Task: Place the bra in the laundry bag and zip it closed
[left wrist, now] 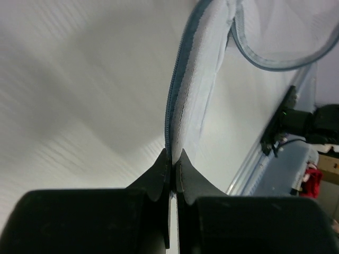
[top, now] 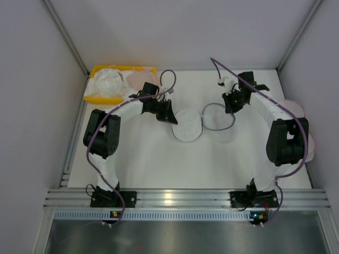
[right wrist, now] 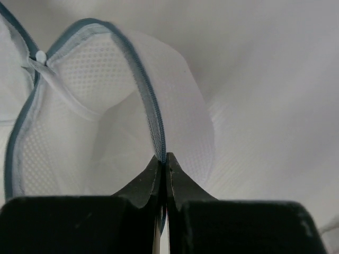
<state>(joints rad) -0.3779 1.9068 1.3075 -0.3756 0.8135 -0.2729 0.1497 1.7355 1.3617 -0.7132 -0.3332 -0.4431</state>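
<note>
Right of the yellow tray (top: 124,67) and nearer the arm bases, the laundry bag (top: 188,129) lies unzipped on the white table (top: 159,164). It is spread into two round halves joined at the middle. The half closer to the tray is a flat disc of fine white mesh. The half farther from the tray stands up as an open loop, its dark grey-blue zipper rim tracing the outline.

Up close, the mesh shows a tiny dotted weave and the rim a row of fine zipper teeth with a pale fabric edging (left wrist: 198,90).

The left gripper (top: 170,117) is clamped tight on the bag's rim on the side facing the tray, its fingertips pressed together over the zipper tape (left wrist: 173,156). The right gripper (top: 231,106) is likewise pinched fully closed on the rim of the far loop (right wrist: 163,157).

At the tray's right end lies the bra (top: 136,79), a pale pink rounded shape, beside a white lumpy garment (top: 108,82) inside the tray.
</note>
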